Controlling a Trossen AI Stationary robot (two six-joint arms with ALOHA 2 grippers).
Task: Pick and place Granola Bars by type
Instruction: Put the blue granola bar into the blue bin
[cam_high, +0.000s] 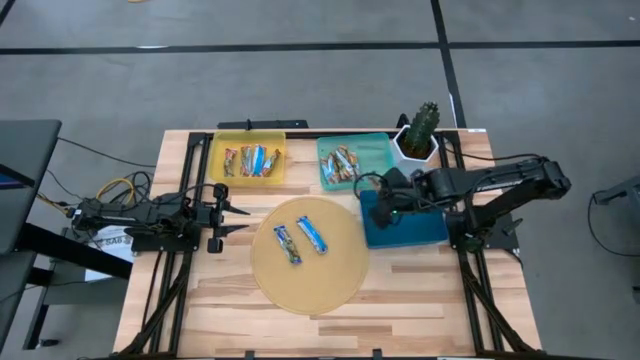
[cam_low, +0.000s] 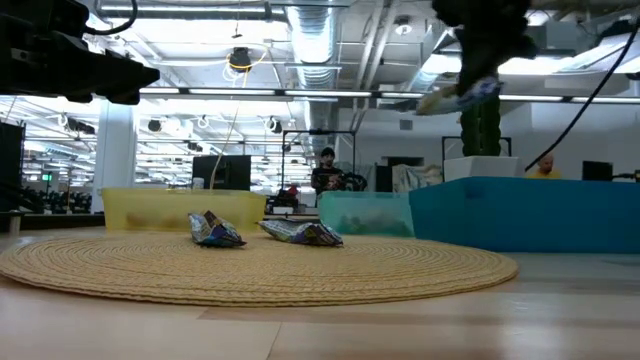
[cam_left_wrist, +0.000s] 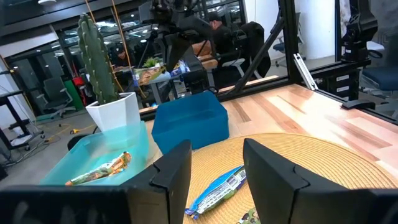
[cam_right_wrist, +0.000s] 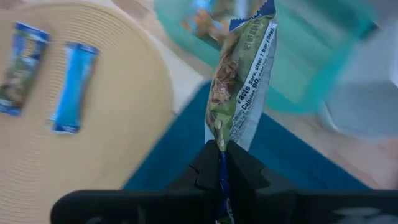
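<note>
The right gripper (cam_high: 383, 205) is clamped shut on one end of a green-and-white granola bar (cam_right_wrist: 239, 81), pinching the end section of the wrapper so the rest of the bar sticks straight out past the fingers; its long axis runs in line with the gripper, free end pointing away from the wrist toward the teal tray (cam_high: 380, 148). That end-on pinch looks chosen to let the bar drop cleanly once the fingers part. In the overhead picture the gripper hangs over the far-left corner of the blue bin (cam_high: 425, 232), with the teal tray at about 12 o'clock from it, so I judge the bar is in transit above the trays rather than resting in one; which container it is meant for I cannot say. The teal tray already holds tan and orange bars, and the yellow tray (cam_high: 222, 148) at 10 o'clock from the round woven mat (cam_high: 335, 275) holds a mixed-looking row of bars, blue-and-white among them. Two bars are left on the mat: a darker patterned bar (cam_high: 287, 244) and a blue-and-white bar (cam_high: 312, 235), lying side by side just apart, both with long axes running roughly from 11 to 5 o'clock. The left gripper (cam_high: 238, 219) waits at 9 o'clock of the mat with its fingers spread and nothing between them, facing the two bars. A potted cactus (cam_high: 424, 122) stands beyond the blue bin.
</note>
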